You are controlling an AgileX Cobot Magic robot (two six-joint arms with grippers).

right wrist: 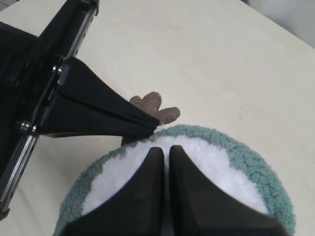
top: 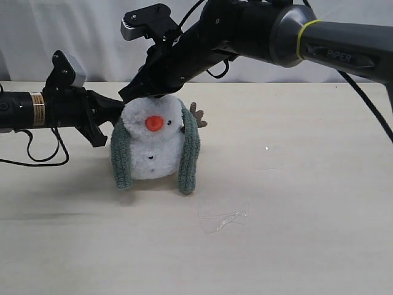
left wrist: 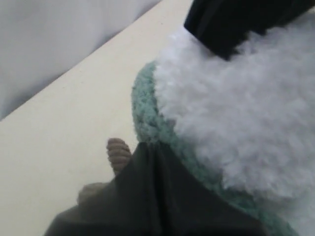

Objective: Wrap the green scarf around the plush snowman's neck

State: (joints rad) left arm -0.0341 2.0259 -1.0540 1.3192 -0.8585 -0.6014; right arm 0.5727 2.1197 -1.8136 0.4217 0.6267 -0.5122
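1. View from outside: the plush snowman (top: 150,153), a small fluffy white two-ball toy with a round orange nose and tiny black buttons, stands upright on the pale, smooth bench (top: 307,184). The green scarf (top: 189,153), a long narrow strip of dull grey-green ribbed fuzzy knit with rounded ends, passes behind the snowman. It hangs down both flanks, its ends reaching the bench beside the base and uncrossed in front. The right tool (top: 144,95) rests on the snowman's crown, and the left tool (top: 115,106) touches the side of its head. A crinkled scrap of clear film (top: 224,220) lies in front of the snowman, apart from it. The scarf looks draped rather than wrapped. One end probably has to cross in front at the neck (top: 156,138).

2. Left wrist view: the left tool's fingers (left wrist: 152,167) lie together, with their tips against the scarf's woolly rim beside a brown ribbed branch arm (left wrist: 119,155) of the snowman. I cannot tell whether any knit is nipped between them. A sure pinch on the full thickness of the rim would serve best. Fuzzy knit likely clings to plush, so lifting should go better than dragging.

3. Right wrist view: the right tool's two black fingers (right wrist: 147,196) are all but together, with only a thin slit between them. Their tips are sunk in the long white pile on the snowman's crown, and I cannot tell whether they grip any of it. Around that white disc the scarf shows as a nubbly green ring. Light, steady pressure downward should keep the soft toy from tipping.
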